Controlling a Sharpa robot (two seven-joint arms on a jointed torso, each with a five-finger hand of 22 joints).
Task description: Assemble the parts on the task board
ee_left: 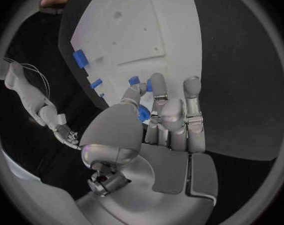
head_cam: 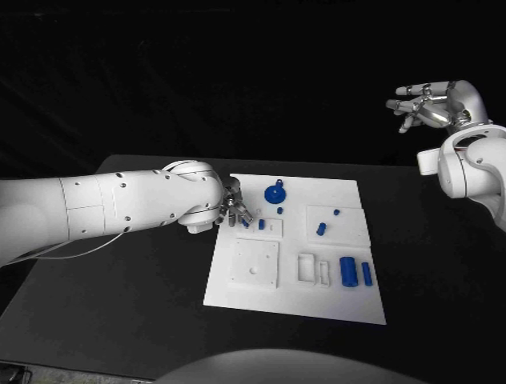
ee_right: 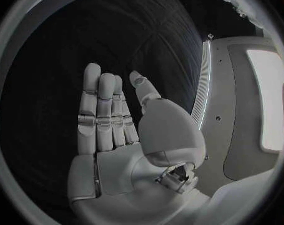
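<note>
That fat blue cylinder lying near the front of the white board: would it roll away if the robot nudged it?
Probably, if pushed sideways: the blue cylinder is round and lies on its side on the flat task board. It looks like smooth, rigid plastic, so likely light and somewhat slippery to grip. The thinner blue rod beside it might stop a roll that way.

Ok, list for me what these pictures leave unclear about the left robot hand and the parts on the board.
- Left robot hand, head view: its fingertips crowd over the task board; whether they pinch a part is too small to tell.
- Left wrist view: a small blue part sits behind the thumb, mostly hidden; held or merely touched, I cannot tell.
- Round blue part, head view: too small to tell if it is seated in the board.
- Right robot hand: raised, holding nothing.
</note>
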